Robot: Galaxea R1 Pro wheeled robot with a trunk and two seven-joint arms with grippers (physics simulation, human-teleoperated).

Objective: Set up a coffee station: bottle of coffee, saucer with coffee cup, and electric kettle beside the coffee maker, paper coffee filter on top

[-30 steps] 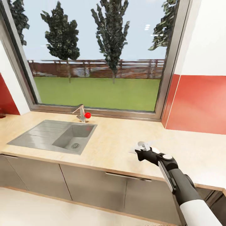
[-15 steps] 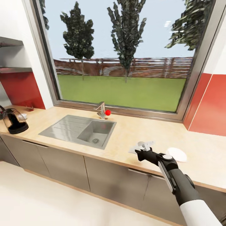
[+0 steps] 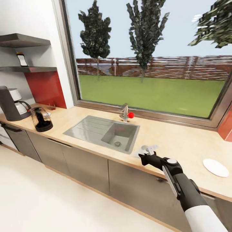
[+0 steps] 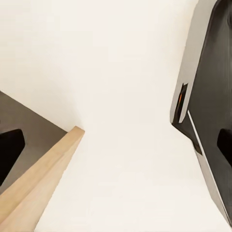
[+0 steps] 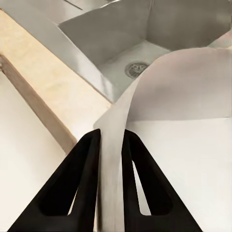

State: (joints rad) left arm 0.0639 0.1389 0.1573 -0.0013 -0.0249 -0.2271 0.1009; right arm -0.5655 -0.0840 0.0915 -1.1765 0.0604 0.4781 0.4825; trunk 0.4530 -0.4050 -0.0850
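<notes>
The thin white paper coffee filter (image 5: 164, 121) is pinched between the two black fingers (image 5: 82, 179) of the right claw (image 3: 149, 154), a curled sheet that fans out beyond the fingertips and, in the head view (image 3: 145, 149), is held above the light wooden countertop (image 3: 174, 141). Just beyond the claw and a little to its left lies the grey steel sink (image 3: 103, 133) with its drainboard, the drain hole showing under the filter in the right wrist view (image 5: 137, 68); behind the sink stands a steel tap with a red knob (image 3: 126, 113). To the claw's right, well apart on the counter, rests a flat white round saucer (image 3: 216, 167). Far to the claw's left, at the counter's end, stand a dark glass electric kettle (image 3: 41, 119) and, just beside it, a grey coffee maker with a glass carafe (image 3: 12, 103). Above those, dark wall shelves (image 3: 22, 41) hold a small bottle-like object (image 3: 22, 60), too small to make out. Whether the left claw is parted or clenched cannot be told from the left wrist view, which looks at pale floor, a counter edge (image 4: 38, 183) and part of the robot's dark body (image 4: 208, 96).
</notes>
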